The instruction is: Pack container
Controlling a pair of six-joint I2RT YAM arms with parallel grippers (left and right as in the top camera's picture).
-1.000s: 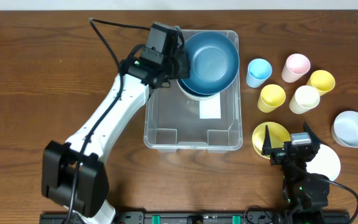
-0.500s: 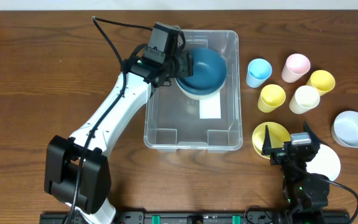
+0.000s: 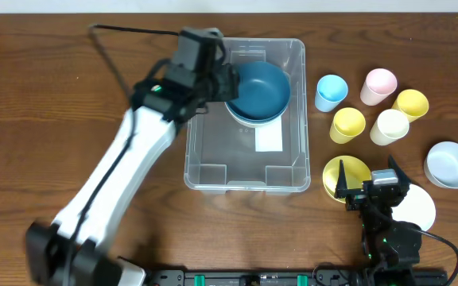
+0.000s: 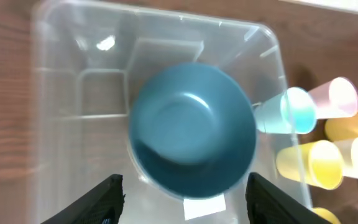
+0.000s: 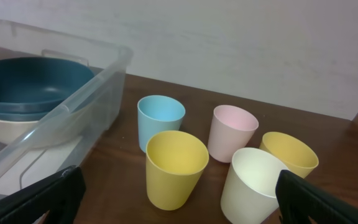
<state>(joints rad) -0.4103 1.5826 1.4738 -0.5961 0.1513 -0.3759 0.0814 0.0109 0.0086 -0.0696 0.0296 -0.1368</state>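
blue bowl [image 3: 257, 89] in container [image 3: 245, 181] on a cream bowl [image 5: 2, 127]; left fingers [image 4: 104, 199] spread wide above it, empty; right fingers [image 5: 48, 198] wide too, empty

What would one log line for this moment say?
left gripper: open, empty | blue bowl: in container, nested on cream bowl | right gripper: open, empty

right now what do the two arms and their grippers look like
The left arm has white tubular links with black joints and a black wrist block; a thin black cable loops off it. The right arm looks black all over, with small green lights. Both the left gripper and the right gripper have two black fingers.
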